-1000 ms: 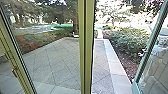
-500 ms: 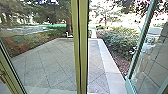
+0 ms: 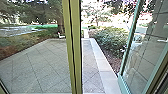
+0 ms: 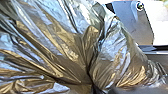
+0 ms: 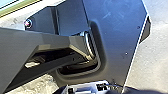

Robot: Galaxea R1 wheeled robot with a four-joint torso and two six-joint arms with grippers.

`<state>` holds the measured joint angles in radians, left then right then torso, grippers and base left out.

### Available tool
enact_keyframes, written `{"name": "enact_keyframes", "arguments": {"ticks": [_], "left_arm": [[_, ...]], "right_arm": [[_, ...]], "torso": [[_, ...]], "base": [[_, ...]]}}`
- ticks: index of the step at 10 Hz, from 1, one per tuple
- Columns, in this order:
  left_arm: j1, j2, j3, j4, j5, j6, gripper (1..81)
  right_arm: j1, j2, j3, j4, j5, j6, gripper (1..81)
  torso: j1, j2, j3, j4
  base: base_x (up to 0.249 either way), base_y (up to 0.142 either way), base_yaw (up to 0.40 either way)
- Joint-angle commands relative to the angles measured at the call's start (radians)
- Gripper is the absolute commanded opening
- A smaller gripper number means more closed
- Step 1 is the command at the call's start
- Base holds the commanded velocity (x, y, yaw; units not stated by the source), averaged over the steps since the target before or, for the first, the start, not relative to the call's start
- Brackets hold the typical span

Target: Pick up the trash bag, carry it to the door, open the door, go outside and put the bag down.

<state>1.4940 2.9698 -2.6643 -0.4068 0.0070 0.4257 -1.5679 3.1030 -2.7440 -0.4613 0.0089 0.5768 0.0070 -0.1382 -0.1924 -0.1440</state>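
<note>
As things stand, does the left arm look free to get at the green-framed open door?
Probably not: the trash bag looms large at the left wrist, so that arm seems taken up, and the open door stands to the right of the yellow-green post.

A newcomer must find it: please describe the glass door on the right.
In the head view, start at the yellow-green post, go right past the stone edging. The glass door stands there at a slant, its frame blue-green, unlike the post.

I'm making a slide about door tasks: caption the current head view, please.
Glass door standing open beyond a yellow-green post, with paving and a leafy shrub outside.
</note>
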Motion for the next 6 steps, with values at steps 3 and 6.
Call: {"name": "enact_keyframes", "arguments": {"ticks": [3, 6], "left_arm": [[-0.045, -0.004, 0.004, 0.003, 0.065, 0.005, 1.0], [-0.045, -0.006, 0.004, 0.003, 0.065, 0.005, 1.0]], "right_arm": [[0.036, 0.018, 0.009, -0.013, -0.049, -0.005, 81.1], [0.034, 0.019, 0.009, -0.013, -0.049, -0.005, 81.1]], "torso": [[0.000, 0.000, 0.000, 0.000], [0.000, 0.000, 0.000, 0.000]], "base": [[0.000, 0.000, -0.224], [0.000, 0.000, -0.180]]}}
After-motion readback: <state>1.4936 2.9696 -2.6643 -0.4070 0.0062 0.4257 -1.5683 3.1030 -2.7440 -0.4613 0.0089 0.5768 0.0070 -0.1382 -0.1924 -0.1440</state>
